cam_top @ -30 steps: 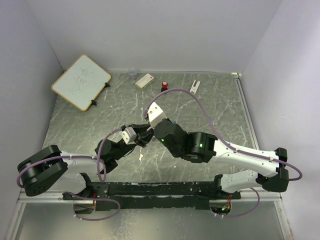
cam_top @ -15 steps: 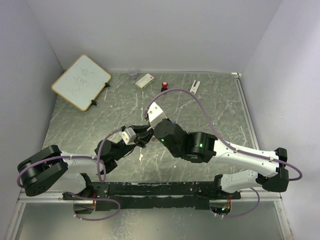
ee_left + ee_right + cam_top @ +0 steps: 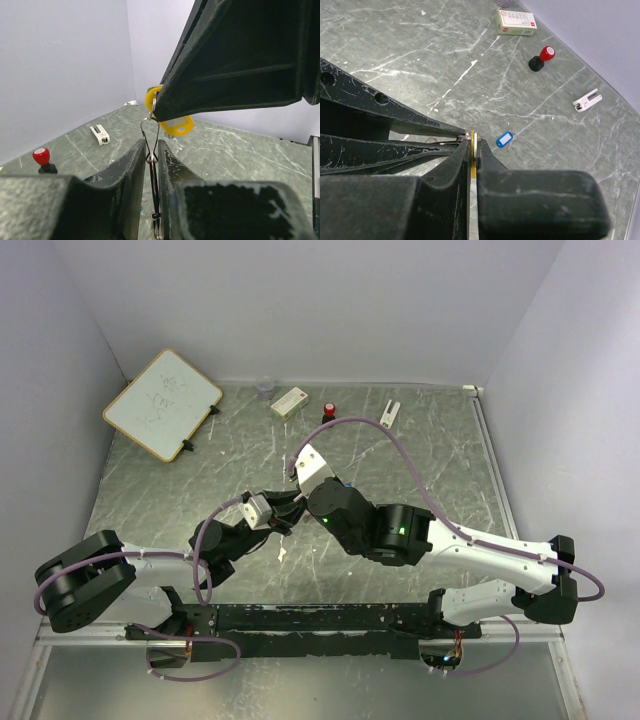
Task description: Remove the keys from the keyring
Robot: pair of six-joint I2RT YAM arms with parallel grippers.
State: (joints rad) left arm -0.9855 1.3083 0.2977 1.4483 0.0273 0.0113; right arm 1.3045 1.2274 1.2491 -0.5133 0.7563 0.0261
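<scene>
- Change over the last 1 second: none can be made out in the top view. Both arms stay as they were, with the 2 grippers meeting at mid-table. No key has come free in that interval, so the separation step looks unfinished.
- Left arm: it reaches from its base at the near left, with the forearm low over the grey marbled table (image 3: 430,460) and pointing right toward the centre.
- Left gripper (image 3: 152,152): the jaws are closed to a narrow slit. They pinch the thin silvery wire keyring (image 3: 151,160), which stands upright between the pads, clear of the table.
- Orange-yellow plastic key head (image 3: 176,126): it hangs through the top loop of the keyring, just above the left fingers. Whether plain metal keys hang lower on the wire cannot be told.
- Right gripper (image 3: 473,141): the jaws are pressed together on the yellow head, which is seen edge-on. Its tips touch, or nearly touch, the left fingers.
- Right arm: it sweeps in from the near right with the wrist folded, so the tool points toward its partner.
- Blue plastic-headed key (image 3: 504,139): it lies flat on the table, apart from both tools and apparently already off the ring.
</scene>
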